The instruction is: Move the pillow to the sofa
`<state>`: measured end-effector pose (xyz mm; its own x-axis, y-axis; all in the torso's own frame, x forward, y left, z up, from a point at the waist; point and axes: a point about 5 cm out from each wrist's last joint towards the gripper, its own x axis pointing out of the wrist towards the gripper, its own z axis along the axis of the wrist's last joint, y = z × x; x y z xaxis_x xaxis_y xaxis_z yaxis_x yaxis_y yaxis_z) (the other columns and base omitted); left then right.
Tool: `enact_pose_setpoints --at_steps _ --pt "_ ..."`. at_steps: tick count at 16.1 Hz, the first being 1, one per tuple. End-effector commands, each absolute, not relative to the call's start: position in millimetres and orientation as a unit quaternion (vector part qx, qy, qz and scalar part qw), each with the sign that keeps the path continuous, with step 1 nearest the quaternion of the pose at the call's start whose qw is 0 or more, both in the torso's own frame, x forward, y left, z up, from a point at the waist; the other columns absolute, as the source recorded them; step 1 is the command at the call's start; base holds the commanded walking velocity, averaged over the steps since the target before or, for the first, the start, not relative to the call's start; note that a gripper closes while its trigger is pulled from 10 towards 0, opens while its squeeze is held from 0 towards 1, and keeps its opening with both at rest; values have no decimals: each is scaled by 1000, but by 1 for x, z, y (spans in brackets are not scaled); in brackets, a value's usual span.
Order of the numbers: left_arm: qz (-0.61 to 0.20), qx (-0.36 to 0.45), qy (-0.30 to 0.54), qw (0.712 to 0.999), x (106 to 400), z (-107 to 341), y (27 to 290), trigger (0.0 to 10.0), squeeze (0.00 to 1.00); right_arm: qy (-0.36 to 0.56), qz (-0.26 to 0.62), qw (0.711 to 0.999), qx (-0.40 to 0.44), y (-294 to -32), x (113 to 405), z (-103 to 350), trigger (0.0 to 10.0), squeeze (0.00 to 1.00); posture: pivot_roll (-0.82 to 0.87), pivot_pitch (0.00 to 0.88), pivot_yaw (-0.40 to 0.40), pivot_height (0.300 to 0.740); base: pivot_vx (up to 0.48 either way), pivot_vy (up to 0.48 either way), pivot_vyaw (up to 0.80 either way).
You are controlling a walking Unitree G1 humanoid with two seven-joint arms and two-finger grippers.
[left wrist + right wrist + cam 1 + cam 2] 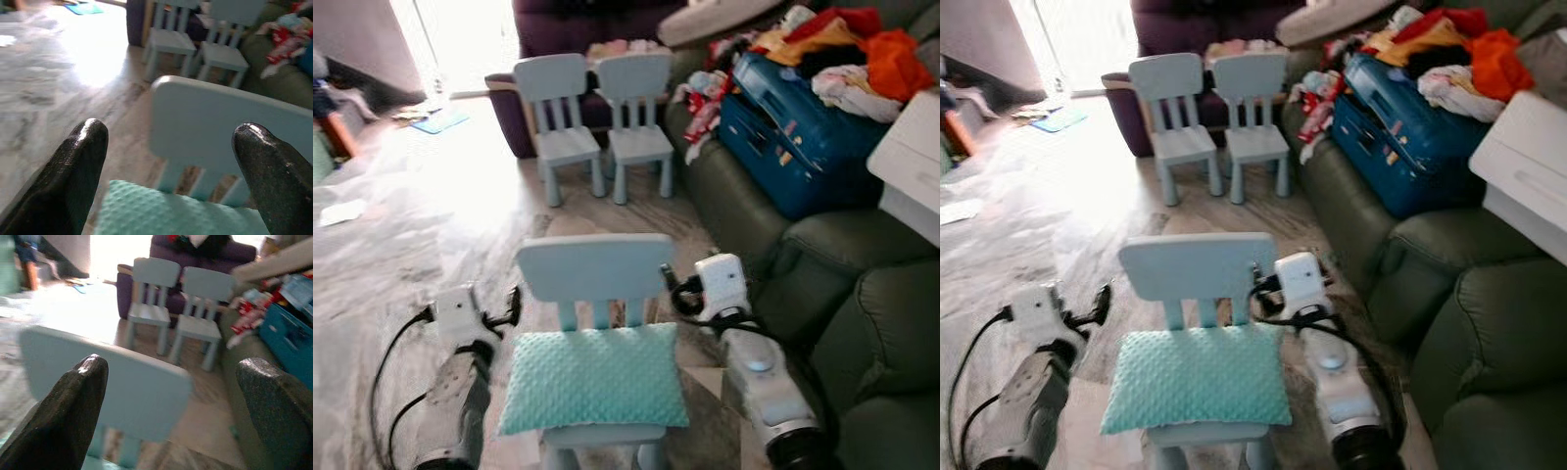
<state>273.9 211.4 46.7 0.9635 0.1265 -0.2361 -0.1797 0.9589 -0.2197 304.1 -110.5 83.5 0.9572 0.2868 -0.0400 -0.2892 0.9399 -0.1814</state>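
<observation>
Pillow (594,378), mint green with a nubbly cover, lies flat across the seat of a small pale-blue chair (594,266) directly before the robot, its long side along the chair's back and its front edge stopping slightly short of the seat's. The arms are set to bracket it. The left gripper (168,161) is held beside the chair's left side, near the pillow's left end; its fingers (80,166) are spread wide with nothing between them, and the left wrist view looks past them at the chair back and the pillow's top edge. The right gripper (176,406) sits just beside the chair back's right upright, fingers equally wide apart and empty. That placement reads as the setup for a two-sided pinch on the pillow's ends, though the blur makes it hard to say how close either gripper is to the fabric.

To the robot's right runs the dark green sofa (862,323). Its far end is piled with a blue suitcase (793,137) and loose clothes (862,54), and a white box (911,162) sits nearer than the suitcase, so the bare cushions nearest the robot look like the open landing spot. Ahead, two more small chairs (597,122) stand well apart from this one, leaving bare floor (431,225) to the left for turning.
</observation>
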Motion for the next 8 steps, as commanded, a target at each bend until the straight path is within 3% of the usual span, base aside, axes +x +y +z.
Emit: enact_pose_setpoints --at_steps 1,8 --pt "83 -118 109 984 273 48 214 10000 0 5 148 985 -91 -112 304 87 10000 0 -125 0 16 740 0 0 0" --pt "93 -110 111 983 259 47 219 10000 0 19 176 980 -85 -110 295 83 10000 0 -75 27 -43 740 0 0 0"
